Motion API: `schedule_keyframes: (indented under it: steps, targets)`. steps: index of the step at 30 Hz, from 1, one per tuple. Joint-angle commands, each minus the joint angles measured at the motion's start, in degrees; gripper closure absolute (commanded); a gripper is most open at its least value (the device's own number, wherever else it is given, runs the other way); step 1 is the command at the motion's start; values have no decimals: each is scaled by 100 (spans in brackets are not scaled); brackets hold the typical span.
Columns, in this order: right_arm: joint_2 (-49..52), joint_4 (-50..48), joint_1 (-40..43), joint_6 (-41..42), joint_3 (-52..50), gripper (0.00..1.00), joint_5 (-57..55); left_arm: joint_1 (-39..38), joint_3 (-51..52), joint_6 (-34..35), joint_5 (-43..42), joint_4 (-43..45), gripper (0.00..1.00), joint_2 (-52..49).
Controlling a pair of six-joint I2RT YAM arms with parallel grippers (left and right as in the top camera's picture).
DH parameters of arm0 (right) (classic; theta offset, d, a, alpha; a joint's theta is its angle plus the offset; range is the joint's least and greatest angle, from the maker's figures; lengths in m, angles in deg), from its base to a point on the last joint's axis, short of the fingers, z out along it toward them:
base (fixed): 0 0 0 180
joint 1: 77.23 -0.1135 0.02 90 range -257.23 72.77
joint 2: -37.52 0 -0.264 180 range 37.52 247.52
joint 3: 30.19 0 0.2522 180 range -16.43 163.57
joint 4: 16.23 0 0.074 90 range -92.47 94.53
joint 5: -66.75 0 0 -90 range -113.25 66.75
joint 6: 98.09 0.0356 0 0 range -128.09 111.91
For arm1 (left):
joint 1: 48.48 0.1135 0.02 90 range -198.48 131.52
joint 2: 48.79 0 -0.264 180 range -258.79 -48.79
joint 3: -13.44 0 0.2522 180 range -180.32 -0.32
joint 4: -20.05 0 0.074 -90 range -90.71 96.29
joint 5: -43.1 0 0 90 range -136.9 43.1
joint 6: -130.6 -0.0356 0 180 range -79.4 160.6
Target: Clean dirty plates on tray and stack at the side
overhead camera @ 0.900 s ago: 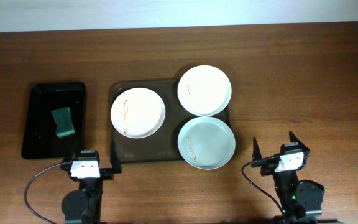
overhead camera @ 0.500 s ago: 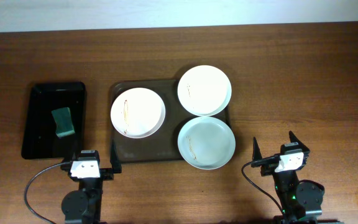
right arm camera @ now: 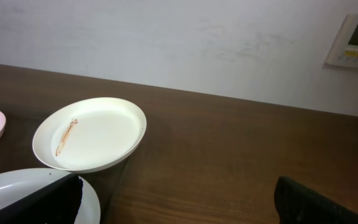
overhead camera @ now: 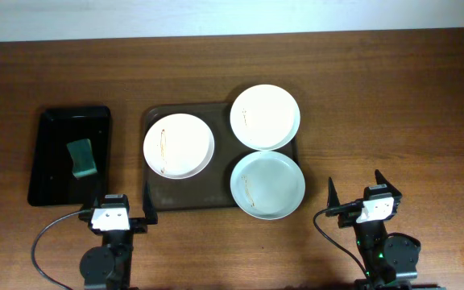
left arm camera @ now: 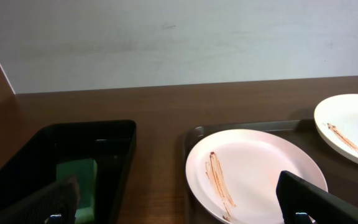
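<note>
Three dirty plates lie on the dark tray [overhead camera: 155, 197]: a pinkish one [overhead camera: 179, 145] at the left with a brown streak, a white one [overhead camera: 265, 117] at the back right, and a pale bluish one [overhead camera: 268, 184] at the front right. A green sponge [overhead camera: 81, 157] lies in the black bin [overhead camera: 47, 189] at the left. My left gripper [overhead camera: 119, 211] is open and empty at the front edge, near the tray's front left corner. My right gripper [overhead camera: 355, 189] is open and empty, to the right of the bluish plate. The pinkish plate [left arm camera: 253, 168] and sponge [left arm camera: 82, 180] show in the left wrist view.
Brown wooden table with a white wall behind. Bare tabletop [overhead camera: 401, 105] lies to the right of the tray. A wall thermostat [right arm camera: 356, 40] shows in the right wrist view.
</note>
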Motion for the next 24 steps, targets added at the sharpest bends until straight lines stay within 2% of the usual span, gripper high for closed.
schedule_keyframes:
  steps: [1, 10, 13, 16, 18, 20, 24]
  targets:
    - [11, 28, -28, 48, -31, 2, -92, -26, 42, -92, -61, 9, 1, 44]
    - [11, -20, -31, 52, 0, 2, 275, -26, 42, -92, -61, 9, 1, 46]
    - [11, -11, -33, 76, 219, 2, 437, -22, 42, -87, 17, 15, 1, 46]
    - [15, 459, -33, 76, 809, 2, 437, -22, 17, -87, 46, 190, 1, 46]
    - [15, 911, -33, 74, 1377, 2, 439, -22, -208, -90, 46, 267, 1, 44]
    - [15, 931, -33, 72, 1648, 2, 435, -22, -422, -90, 48, 267, 1, 44]
    - [17, 960, -33, 72, 1784, 2, 634, -22, -1215, -92, 52, 273, 1, -428]
